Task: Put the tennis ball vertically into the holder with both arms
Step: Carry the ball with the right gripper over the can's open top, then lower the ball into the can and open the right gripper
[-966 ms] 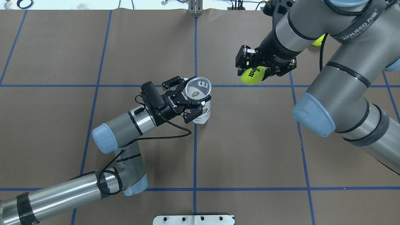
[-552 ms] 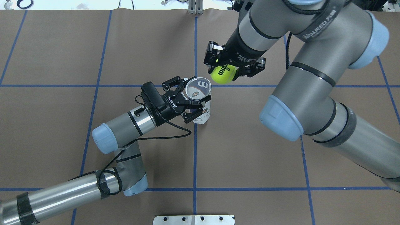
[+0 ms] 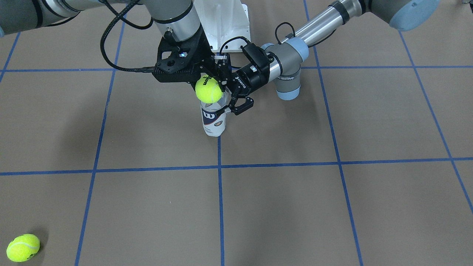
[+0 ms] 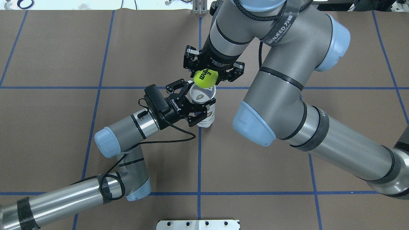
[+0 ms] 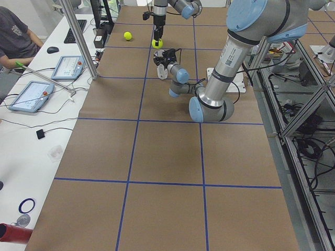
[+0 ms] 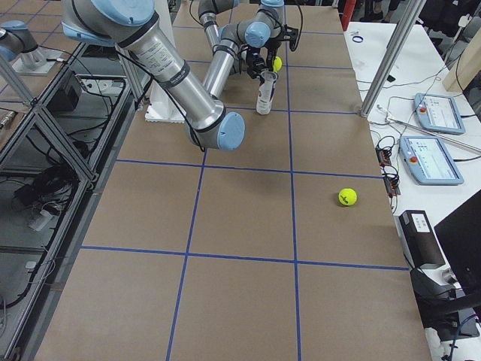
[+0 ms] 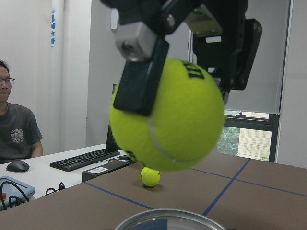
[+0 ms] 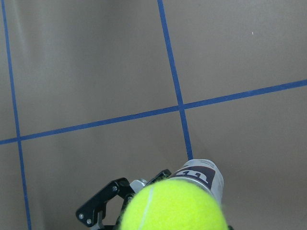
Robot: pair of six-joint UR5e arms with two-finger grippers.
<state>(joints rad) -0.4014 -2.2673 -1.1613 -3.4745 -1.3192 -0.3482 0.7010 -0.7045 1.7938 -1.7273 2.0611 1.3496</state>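
Near the middle of the brown paper-covered table, which was crossed by blue tape lines, a clear plastic tennis-ball can stood upright. It was a smooth cylinder with a navy-and-white label and an open round mouth. The black left gripper reached in from the side and pinched the can's upper part between its two fingers.

The right gripper pointed downward and squeezed a fuzzy yellow-green tennis ball with black lettering between its fingers. The ball hung just above the can's mouth.

Seen from overhead, the ball overlapped the far edge of the rim. The left wrist camera looked across the table from just above the can's rim. It showed a gap between the ball's underside and the curved rim at the bottom of that view, along with the ball's pale seam and the flat dark pad pressing its side. In the right wrist camera the ball filled the lower edge and hid most of the can's mouth.

The thick grey right arm covered much of the table's right half in the overhead view. The front and side views showed a second tennis ball lying well apart on the table. A white metal pedestal stood behind the arms. A seated person was at a side desk with a keyboard and a mouse.
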